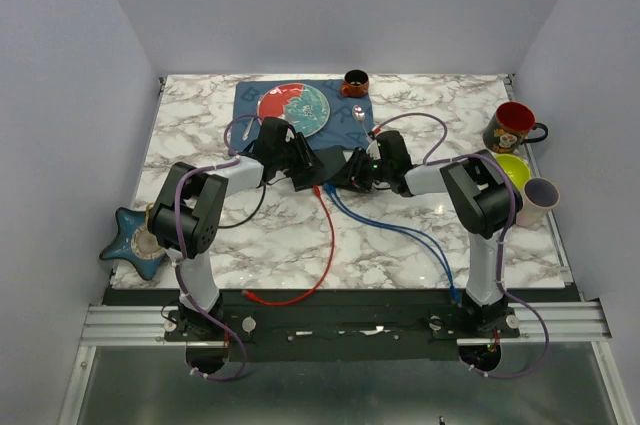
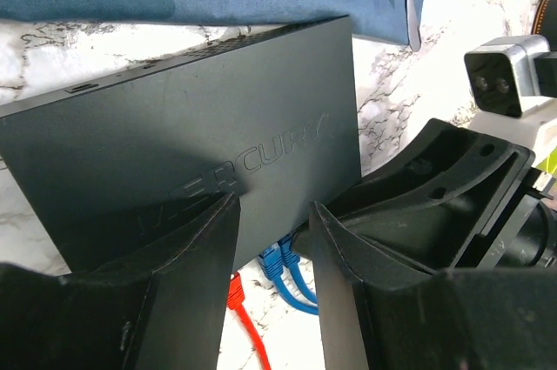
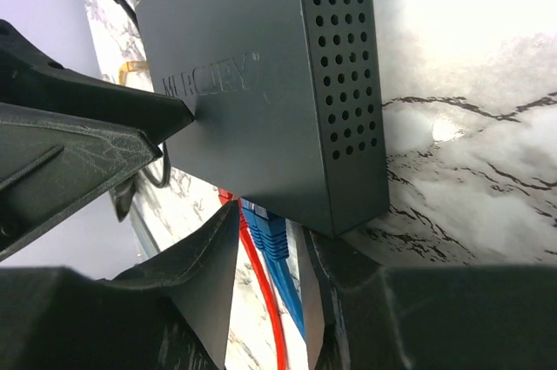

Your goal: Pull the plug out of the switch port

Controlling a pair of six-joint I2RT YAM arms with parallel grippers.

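MERCURY is stamped in raised letters across the lid of the switch (image 2: 174, 126). It lies flat mid-bench, just in front of the blue placemat (image 1: 250, 100), and its short side is pierced with rows of round holes. A red plug (image 2: 237, 287) and blue plugs (image 2: 278, 259) sit in its near edge. The left hand (image 2: 274, 213) hovers over that edge with its fingers spread apart. The right hand (image 3: 265, 231) has a finger on either side of a blue plug; whether they pinch it I cannot tell. The bench (image 1: 420, 235) is white marble with grey veins, boxed in by plain pale walls. A red mug (image 1: 512, 127) stands near its right edge.
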